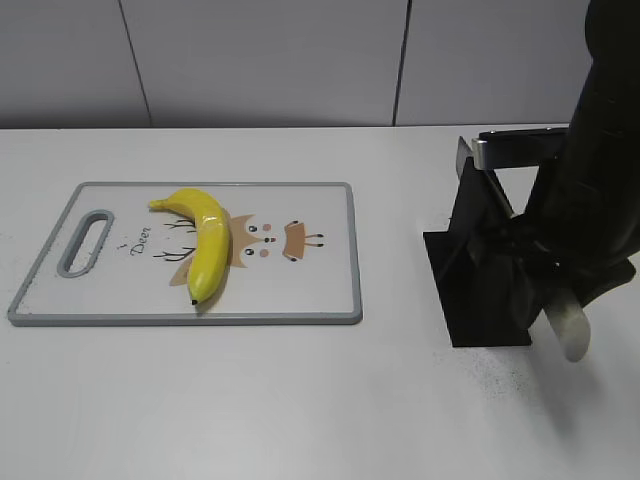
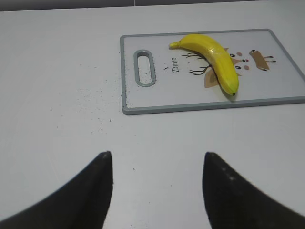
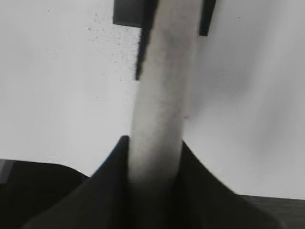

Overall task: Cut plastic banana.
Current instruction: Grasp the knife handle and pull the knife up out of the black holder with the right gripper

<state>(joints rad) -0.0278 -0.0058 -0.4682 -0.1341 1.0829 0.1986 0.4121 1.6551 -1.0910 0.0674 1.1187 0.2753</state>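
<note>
The plastic banana point(image 1: 205, 245) is glossy yellow and lies on the white cutting board point(image 1: 320, 290), stem to the far left and dark tip toward the front edge. It also shows in the left wrist view point(image 2: 214, 55) on the board point(image 2: 267, 90). My left gripper point(image 2: 157, 155) is open and empty above bare table, well short of the board; it is out of the exterior view. My right gripper point(image 1: 555, 290) is shut on the knife's pale grey handle point(image 3: 162, 95), whose end point(image 1: 567, 328) sticks out below the jaws point(image 3: 155, 143), far right of the board.
A black knife stand point(image 1: 485, 290) sits on the table to the right of the board, with a metal piece point(image 1: 510, 150) at its top. The board has a grey rim and a handle slot point(image 1: 87, 240). Dark specks lie scattered on the white table.
</note>
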